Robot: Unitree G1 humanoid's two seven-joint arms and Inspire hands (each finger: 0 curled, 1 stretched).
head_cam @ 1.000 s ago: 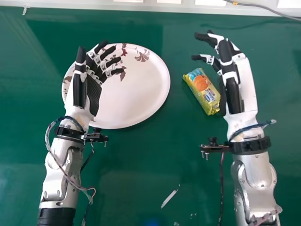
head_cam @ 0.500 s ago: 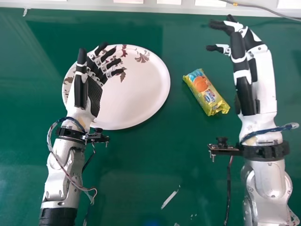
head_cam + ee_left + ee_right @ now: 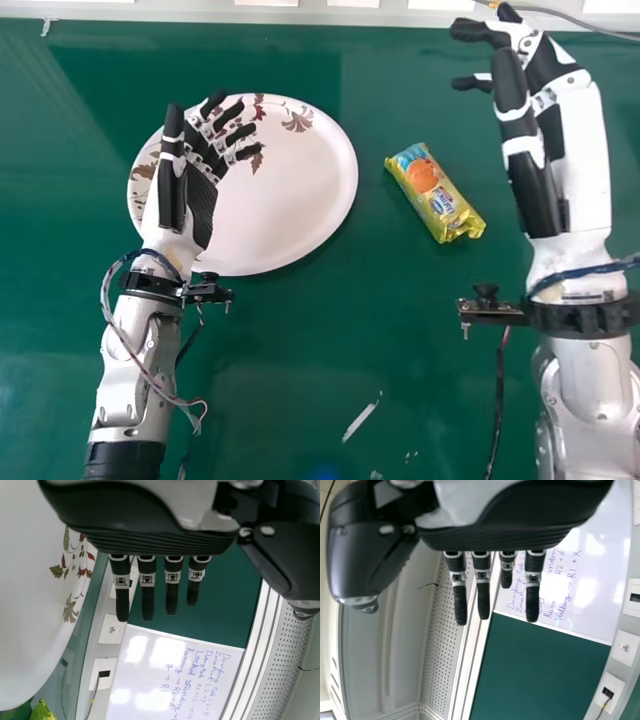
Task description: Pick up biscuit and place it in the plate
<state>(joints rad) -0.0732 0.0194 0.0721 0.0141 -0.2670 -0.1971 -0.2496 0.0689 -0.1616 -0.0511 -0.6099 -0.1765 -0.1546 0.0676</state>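
The biscuit (image 3: 437, 195) lies on the table (image 3: 290, 370) just right of the plate (image 3: 310, 195), apart from its rim, slanted so that its far end is the one nearer the plate. The right hand (image 3: 583, 140) is well to the right of the plate, beyond the biscuit, its fingers nearly straight and wide of the thumb, holding nothing. The left hand (image 3: 203, 205) is at the plate's left part, its fingers likewise long and spread, with nothing in them; whether it touches the plate I cannot tell.

The step in hand, as I judge it, is getting hold of the biscuit. The right hand would do well to come in toward the plate, low, and turn to suit the slant, so that thumb and fingers close across the biscuit's narrow width. Keep the squeeze gentle (what is inside may well crumble) and centred, lest one end droop. A hand coming in too high could skim over it; one too low could shove it against the rim. Then lift clear of the rim and set it down on the plate's right half, away from the left hand, before letting go.
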